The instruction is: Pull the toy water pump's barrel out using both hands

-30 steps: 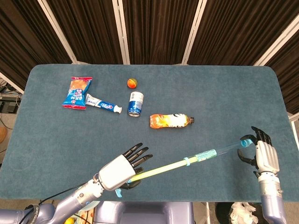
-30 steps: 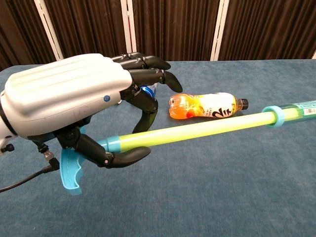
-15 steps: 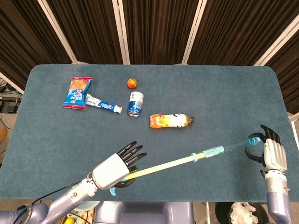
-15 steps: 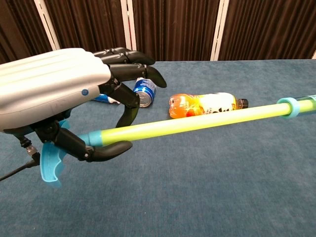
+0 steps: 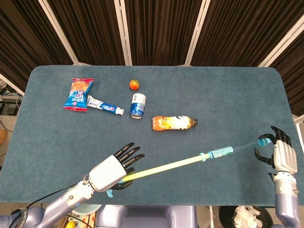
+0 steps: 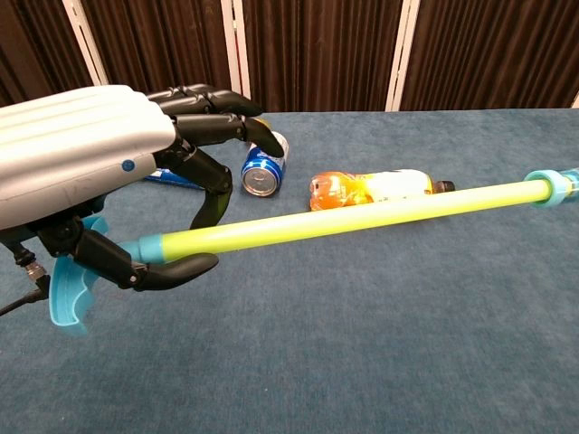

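Overhead, teal felt table point(image 5: 57, 142); dark curtains point(image 5: 156, 28) behind

Ribbed pale-grey shell on each hand point(image 6: 90, 163), black jointed fingers point(image 6: 213, 95), grey-blue forearms.

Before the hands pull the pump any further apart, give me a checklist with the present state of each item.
1. Left hand holds the toy water pump's handle end: ok; the yellow rod passes between its fingers.
2. Right hand holds the clear barrel tip: ok, though how firm the hold is: cannot tell.
3. Rod already drawn out of the barrel: ok.
4. Rod fully out: cannot tell.
5. Pump held off the table: ok.
6. Orange bottle clear of the rod: ok.
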